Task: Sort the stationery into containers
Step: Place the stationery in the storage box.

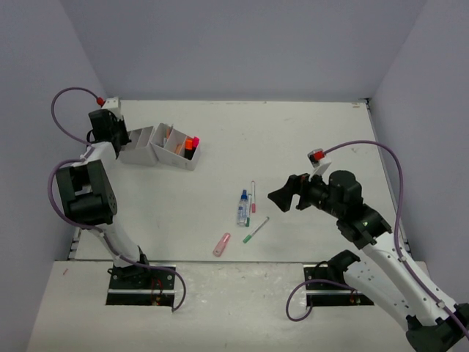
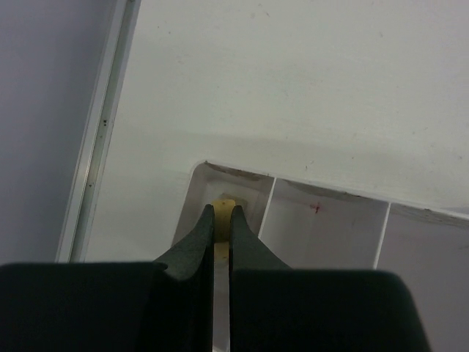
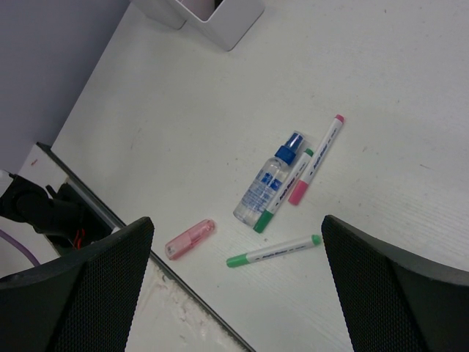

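Top external view shows us the white organiser (image 1: 156, 152) at the far left of the table (image 1: 308, 132). Orange markers (image 1: 190, 144) stand in its right end. The left gripper (image 2: 221, 211) hangs over the box at the organiser's left end, and its two fingers are pressed close together. We see a tan bit (image 2: 223, 204) between the tips, but we cannot tell if it is pinched or just lies in the box below. The right gripper (image 3: 236, 227) is spread wide and holds nothing. It hangs over the middle of the table. Below it lie a clear bottle (image 3: 268, 187) with a blue cap, a green-capped pen (image 3: 284, 192) touching it, and a pink-capped pen (image 3: 316, 160) just beside that. A green-tipped pen (image 3: 272, 251) lies nearer to us, and a pink highlighter (image 3: 190, 239) lies close to the near edge.
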Tool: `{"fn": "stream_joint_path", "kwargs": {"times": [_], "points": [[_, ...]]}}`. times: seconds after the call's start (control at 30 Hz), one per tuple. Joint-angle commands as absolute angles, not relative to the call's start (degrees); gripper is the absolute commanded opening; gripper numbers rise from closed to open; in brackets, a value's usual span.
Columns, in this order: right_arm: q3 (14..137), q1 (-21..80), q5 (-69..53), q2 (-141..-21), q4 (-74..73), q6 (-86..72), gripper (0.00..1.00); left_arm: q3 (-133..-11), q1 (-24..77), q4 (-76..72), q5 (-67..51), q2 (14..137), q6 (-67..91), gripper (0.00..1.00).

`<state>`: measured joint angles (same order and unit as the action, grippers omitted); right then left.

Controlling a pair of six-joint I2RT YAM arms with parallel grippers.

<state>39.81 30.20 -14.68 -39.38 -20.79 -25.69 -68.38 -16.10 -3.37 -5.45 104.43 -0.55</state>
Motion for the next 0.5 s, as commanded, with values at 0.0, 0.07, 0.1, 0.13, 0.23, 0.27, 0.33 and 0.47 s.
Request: {"fn": "stream_joint_path", "kwargs": {"times": [0.0, 0.07, 0.1, 0.13, 0.23, 0.27, 0.33, 0.47], "points": [[39.0, 30.0, -17.3, -39.5, -17.9, -25.8, 0.99, -70.6, -16.8, -4.8, -1.2, 105.1, -2.7, 0.00], [39.1, 30.0, -17.6, -39.7, -17.9, -25.8, 0.99, -70.7, -16.8, -4.8, -0.5, 104.9, -2.6, 0.00], [39.1, 30.0, -17.9, -39.9, -17.9, -25.8, 0.99, -70.9, -16.8, -4.8, -0.3, 104.9, -2.4, 0.00], [39.1, 30.0, -18.1, -40.1, -17.9, -25.7, 0.99, -71.1, -16.8, -4.6, -0.3, 104.8, -2.0, 0.02], [39.1, 30.0, -18.1, -40.3, -17.9, -25.7, 0.99, -71.5, -17.0, -4.4, -0.4, 103.8, -0.9, 0.14], [39.1, 30.0, -18.1, -40.3, -17.9, -25.7, 0.99, -71.4, -17.0, -4.5, -0.4, 103.2, -0.6, 0.16], [39.1, 30.0, -18.0, -40.3, -18.0, -25.6, 0.99, -71.6, -17.0, -4.3, -0.3, 102.4, 1.2, 0.31], [39.4, 30.0, -17.4, -40.5, -18.2, -25.5, 0.99, -72.0, -17.0, -4.1, -1.4, 100.2, 2.8, 0.42]]}}
